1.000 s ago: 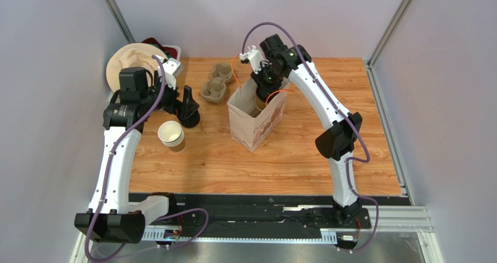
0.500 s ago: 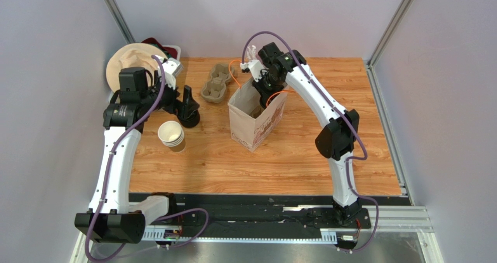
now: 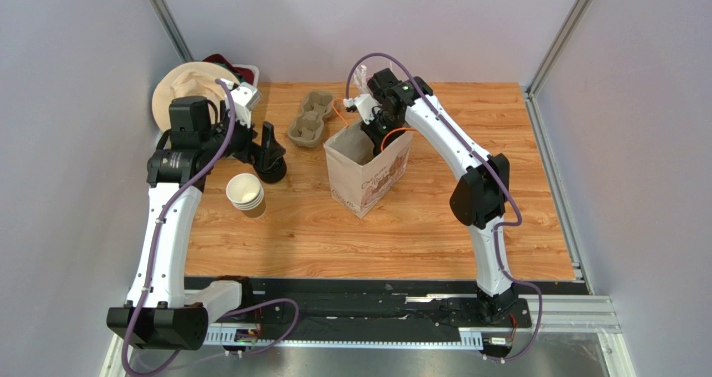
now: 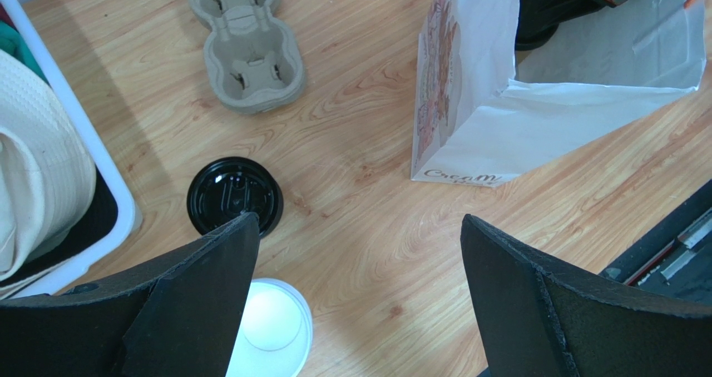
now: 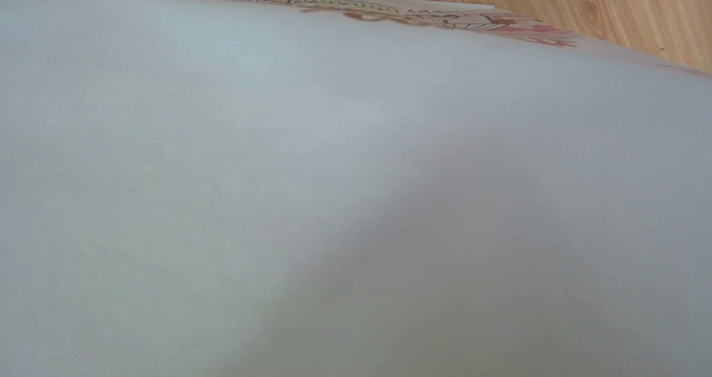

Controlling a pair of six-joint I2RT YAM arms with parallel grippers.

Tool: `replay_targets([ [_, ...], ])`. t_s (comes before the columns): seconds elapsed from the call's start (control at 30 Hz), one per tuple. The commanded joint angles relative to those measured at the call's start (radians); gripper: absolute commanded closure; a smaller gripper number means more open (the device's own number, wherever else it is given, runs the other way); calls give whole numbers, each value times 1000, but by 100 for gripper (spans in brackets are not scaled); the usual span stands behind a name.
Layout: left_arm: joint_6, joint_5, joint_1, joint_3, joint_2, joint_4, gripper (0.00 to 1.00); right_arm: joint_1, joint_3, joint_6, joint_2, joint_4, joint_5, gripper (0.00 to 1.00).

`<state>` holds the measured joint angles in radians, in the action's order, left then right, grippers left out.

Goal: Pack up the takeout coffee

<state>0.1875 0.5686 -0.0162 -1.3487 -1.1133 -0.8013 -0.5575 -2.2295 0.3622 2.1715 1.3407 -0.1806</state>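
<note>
**Right tool deep in the bag mouth; cup out of sight**

Top view: the right tool [image 3: 373, 129] reaches down into the open mouth of the paper bag [image 3: 368, 173], which stands on the table [image 3: 418, 227]. Over the last second this arm has lowered the tool deeper into the bag. A tan shape that showed inside the mouth is no longer seen. The jaws are closed tight. Whether they pinch anything cannot be told, since the right wrist camera shows mostly the bag's white outer wall. The takeout coffee cup is visible in no view; it is probably inside the bag, lowered or being set down. The left tool [image 4: 359, 223] has not moved: its jaws are spread wide and hold nothing, above the black lid [image 4: 234, 196] and near the stack of cups [image 3: 246, 193]. The lid lies outside the bag, so packing looks unfinished.
</note>
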Motion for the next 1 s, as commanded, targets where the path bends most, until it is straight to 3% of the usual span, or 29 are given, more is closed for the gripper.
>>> replay_targets([
  [0.0, -10, 22, 10, 6, 27, 34, 1, -7, 31, -17, 25, 63, 33, 100],
  [0.43, -10, 27, 10, 11, 32, 37, 1, -15, 116, -16, 7, 17, 70, 100],
  [0.97, -23, 68, 10, -1, 20, 33, 1, -19, 11, 12, -125, 17, 18, 100],
])
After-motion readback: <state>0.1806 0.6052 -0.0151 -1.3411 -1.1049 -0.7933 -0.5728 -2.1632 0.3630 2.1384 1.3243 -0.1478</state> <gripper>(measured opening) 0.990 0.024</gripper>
